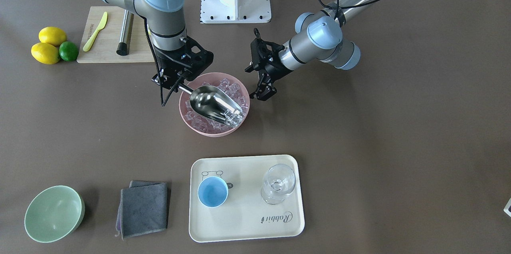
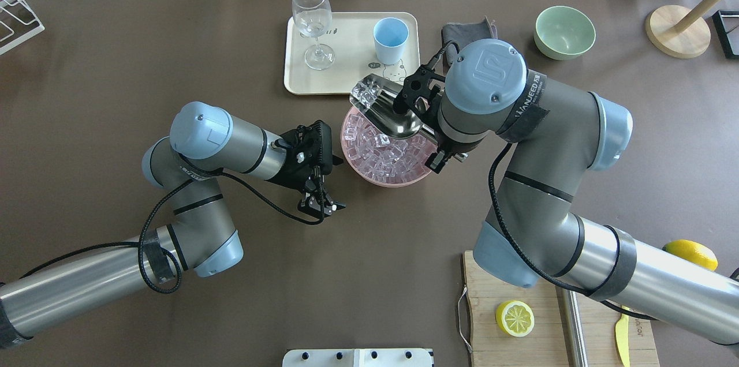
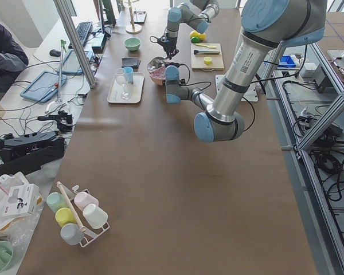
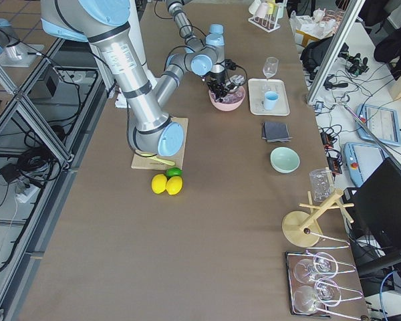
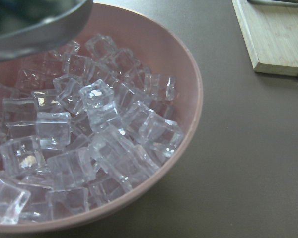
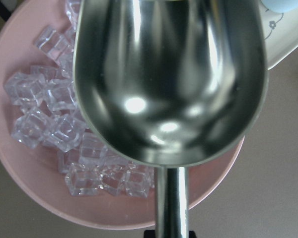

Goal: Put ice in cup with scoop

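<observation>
My right gripper (image 1: 178, 85) is clamped on the handle of the scoop (image 1: 213, 104), which I hold low over the pink bowl (image 5: 186, 74), trough facing up. The bowl is heaped with ice (image 5: 99, 99). From overhead, a little ice seems to sit at the scoop's lip, which juts past the bowl's far rim.

The cup (image 2: 388, 39) stands upright on the tray (image 2: 346, 81) just beyond the bowl, away from me. The scoop's long axis runs from the handle on my right to the mouth, forward and to my left. That aims it at the tray's near edge and off toward the glass (image 2: 312, 15), not at the cup. The cup lies ahead of the mouth and a touch to my right. So I judge the mouth must swing right as I carry it forward, and stay level until it is over the cup.

The right arm is nearer and already has the scoop. My left gripper (image 2: 320, 205) hangs beside the bowl on my left, jaws apart, holding nothing.

The glass shares the tray but stands apart from the cup. A grey cloth (image 2: 467, 29) lies right of the tray. Nothing stands between the mouth and the cup.
</observation>
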